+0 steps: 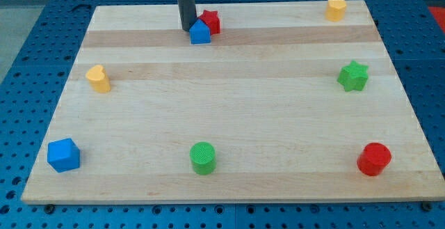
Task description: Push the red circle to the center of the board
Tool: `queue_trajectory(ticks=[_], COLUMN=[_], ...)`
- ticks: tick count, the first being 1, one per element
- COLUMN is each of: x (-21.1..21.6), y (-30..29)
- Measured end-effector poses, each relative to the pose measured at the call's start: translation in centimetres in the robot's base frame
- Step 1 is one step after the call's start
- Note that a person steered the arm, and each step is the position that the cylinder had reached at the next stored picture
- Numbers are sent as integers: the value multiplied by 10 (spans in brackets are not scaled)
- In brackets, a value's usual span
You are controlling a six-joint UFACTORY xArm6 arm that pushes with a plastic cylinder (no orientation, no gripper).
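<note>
The red circle [374, 159], a short red cylinder, stands near the board's bottom right corner. My tip [186, 29] is near the view's top, left of centre, far from the red circle. It stands just left of a blue house-shaped block [200, 33], close to or touching it. A red star block [210, 21] sits right behind the blue one, touching it.
On the wooden board [229, 117] are also a green circle [203, 158] at bottom centre, a blue cube-like block [63, 154] at bottom left, a yellow heart-like block [99, 79] at left, a green star [353, 76] at right and a yellow block [336, 8] at top right.
</note>
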State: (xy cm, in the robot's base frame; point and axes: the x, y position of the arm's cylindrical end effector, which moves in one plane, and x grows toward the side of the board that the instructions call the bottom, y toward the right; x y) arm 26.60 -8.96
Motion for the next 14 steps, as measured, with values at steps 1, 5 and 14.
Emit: queue_trajectory(ticks=[1, 5, 14], x=[34, 168, 269], y=[-31, 152, 199])
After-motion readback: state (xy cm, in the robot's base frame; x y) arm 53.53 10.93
